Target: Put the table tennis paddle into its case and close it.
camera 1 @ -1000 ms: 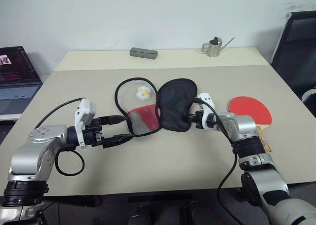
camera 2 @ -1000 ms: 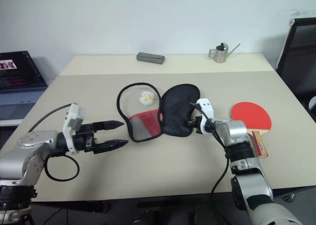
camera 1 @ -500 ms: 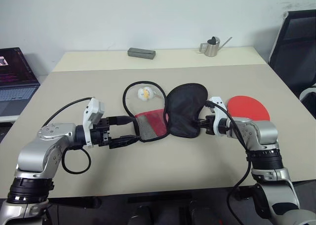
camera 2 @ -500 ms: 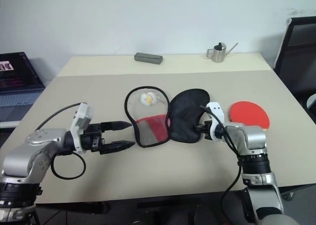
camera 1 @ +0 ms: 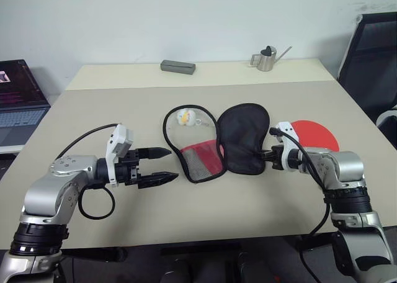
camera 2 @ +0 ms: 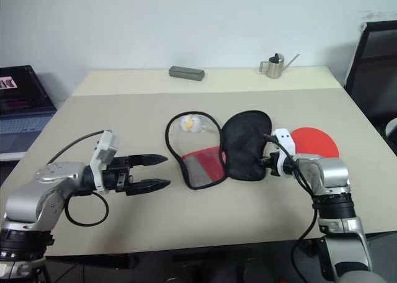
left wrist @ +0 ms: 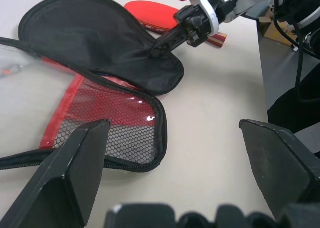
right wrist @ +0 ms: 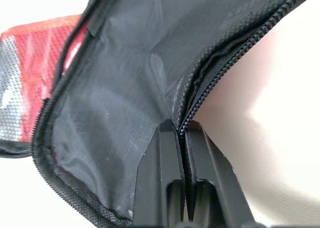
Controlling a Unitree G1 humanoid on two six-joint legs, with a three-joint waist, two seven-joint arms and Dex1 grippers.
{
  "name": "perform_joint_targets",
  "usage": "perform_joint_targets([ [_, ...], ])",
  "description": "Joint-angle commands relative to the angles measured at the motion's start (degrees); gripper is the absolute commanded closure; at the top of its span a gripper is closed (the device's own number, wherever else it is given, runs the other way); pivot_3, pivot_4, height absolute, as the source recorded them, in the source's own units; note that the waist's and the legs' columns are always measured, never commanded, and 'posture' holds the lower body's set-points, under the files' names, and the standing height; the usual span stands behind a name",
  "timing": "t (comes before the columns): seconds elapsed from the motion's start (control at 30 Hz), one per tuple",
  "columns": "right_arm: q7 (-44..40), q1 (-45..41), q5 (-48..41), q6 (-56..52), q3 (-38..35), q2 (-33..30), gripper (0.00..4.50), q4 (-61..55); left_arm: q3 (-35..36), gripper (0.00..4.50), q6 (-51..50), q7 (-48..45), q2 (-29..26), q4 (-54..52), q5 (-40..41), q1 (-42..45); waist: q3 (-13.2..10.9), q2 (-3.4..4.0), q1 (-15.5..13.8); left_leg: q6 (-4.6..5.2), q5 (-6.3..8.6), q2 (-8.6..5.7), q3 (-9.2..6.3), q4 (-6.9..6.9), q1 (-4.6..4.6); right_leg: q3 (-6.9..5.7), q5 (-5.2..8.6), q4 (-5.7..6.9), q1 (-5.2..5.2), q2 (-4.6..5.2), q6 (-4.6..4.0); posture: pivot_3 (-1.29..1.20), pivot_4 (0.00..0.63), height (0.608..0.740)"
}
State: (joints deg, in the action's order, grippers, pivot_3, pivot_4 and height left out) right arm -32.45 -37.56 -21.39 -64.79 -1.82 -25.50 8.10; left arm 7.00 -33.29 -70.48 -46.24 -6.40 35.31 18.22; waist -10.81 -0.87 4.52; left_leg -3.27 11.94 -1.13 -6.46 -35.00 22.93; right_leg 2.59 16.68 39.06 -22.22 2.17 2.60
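Now we see the case [camera 1: 232,140] lying unzipped at frame center, right gripper [camera 1: 270,153] pinching its black flap's zipper edge. Left gripper [camera 1: 162,165] hovers spread, left of the case. Paddle [camera 1: 315,134] lies at center right, behind the right arm.

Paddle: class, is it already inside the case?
No. The paddle lies bare on the table beside the open case.

case [camera 1: 243,138]: black lining, red with black mesh | table tennis paddle [camera 1: 313,133]: red | charm [camera 1: 184,116]: white-yellow
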Motion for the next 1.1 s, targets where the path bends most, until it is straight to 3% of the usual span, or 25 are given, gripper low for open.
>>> perform_joint_targets([
  [0.03,-1.36,-2.63,1.19,3.46,1.01,-1.76,4.48,1.95,0.71,0.00,0.20,-0.13,-0.67,-1.40,0.69,0.88,0.00,0.00,0.00,0.00,0.00,0.00,0.00,0.00,0.00,0.00,0.00,0.00,0.00,0.00,0.00,0.00,0.150,0.740],
  [0.4,-5.35,-8.44,5.65,11.71,4.45,-4.52,4.48,12.71,0.43,0.00,0.53,-0.07,-0.53,-1.28,0.35,0.85,-0.01,-0.01,-0.01,0.00,0.00,0.00,0.02,0.00,0.01,0.01,0.00,-0.02,0.00,0.00,0.00,0.00,0.150,0.740],
  [0.5,-5.65,-8.81,5.85,11.80,4.20,-4.66,3.83,13.32,0.35,0.00,0.69,-0.08,-0.49,-1.18,0.21,0.87,-0.01,-0.01,0.00,0.00,0.00,-0.01,0.03,0.00,0.01,0.02,0.00,-0.03,0.00,0.01,0.00,0.00,0.150,0.740],
  [0.67,-5.27,-8.77,6.80,11.71,4.06,-5.21,2.19,13.58,0.19,0.00,0.84,-0.12,-0.39,-1.18,0.10,0.81,-0.01,-0.02,-0.01,0.00,0.00,-0.01,0.02,0.00,0.00,0.02,0.00,-0.02,0.00,0.00,0.00,0.00,0.150,0.740],
  [0.9,-4.95,-10.76,8.24,17.52,0.17,-11.02,2.19,16.03,-0.29,0.00,0.85,0.41,0.55,-1.56,0.35,1.40,-0.02,-0.02,-0.24,0.00,0.00,-0.03,0.03,0.00,0.02,0.02,0.00,-0.05,0.00,0.02,0.01,0.00,0.150,0.740],
  [1.07,-11.31,-6.38,2.54,11.34,-2.32,-15.67,2.19,4.12,-1.67,0.00,1.75,0.31,1.51,-1.58,-0.46,2.74,-0.02,-0.03,-0.46,0.00,0.00,0.00,0.03,0.02,0.02,0.01,0.00,-0.06,0.00,0.00,0.00,0.00,0.150,0.740],
  [1.1,-11.38,-4.74,2.09,10.72,-2.74,-16.38,1.83,1.37,-2.36,0.00,2.16,0.36,1.85,-1.74,-0.88,3.39,-0.02,-0.03,-0.54,0.00,0.00,0.02,0.03,0.02,0.02,0.01,0.00,-0.06,0.00,0.00,0.00,0.00,0.150,0.740],
])
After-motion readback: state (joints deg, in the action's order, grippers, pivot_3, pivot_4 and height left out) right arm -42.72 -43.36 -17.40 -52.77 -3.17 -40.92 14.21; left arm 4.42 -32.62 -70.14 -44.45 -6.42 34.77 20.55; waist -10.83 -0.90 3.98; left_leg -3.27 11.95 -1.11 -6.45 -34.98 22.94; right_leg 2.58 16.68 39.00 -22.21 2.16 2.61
